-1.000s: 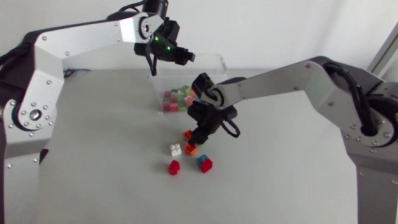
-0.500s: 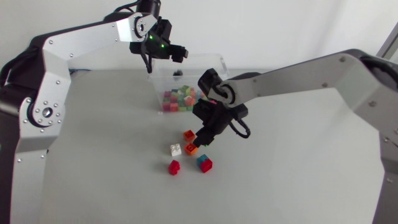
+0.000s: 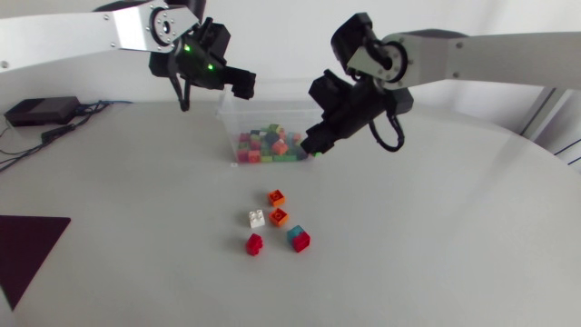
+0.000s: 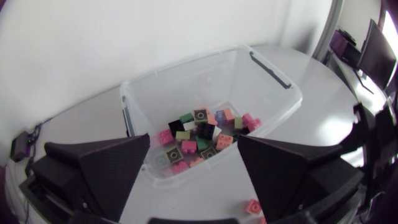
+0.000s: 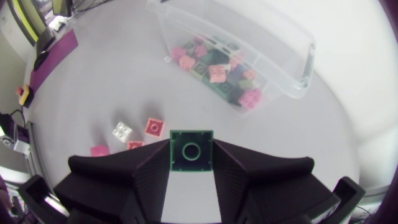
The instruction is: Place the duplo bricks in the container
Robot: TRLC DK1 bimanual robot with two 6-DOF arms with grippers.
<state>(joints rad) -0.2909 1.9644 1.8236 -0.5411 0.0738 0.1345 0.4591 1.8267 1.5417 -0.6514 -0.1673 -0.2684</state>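
Observation:
A clear plastic container with several coloured duplo bricks in it stands at the back of the table. My left gripper hangs open and empty over its back left rim; the left wrist view looks down into the container between the spread fingers. My right gripper is at the container's right front corner, shut on a green brick. Several loose bricks lie in front: two orange, a white one, a red one and a teal-and-red one.
A black box with cables lies at the table's far left. A dark purple patch sits at the front left. Open tabletop surrounds the loose bricks; the table's rim curves at the right.
My right gripper rose from the loose bricks with the green brick and moved to the container's corner. My left gripper opened and drew back to the left.

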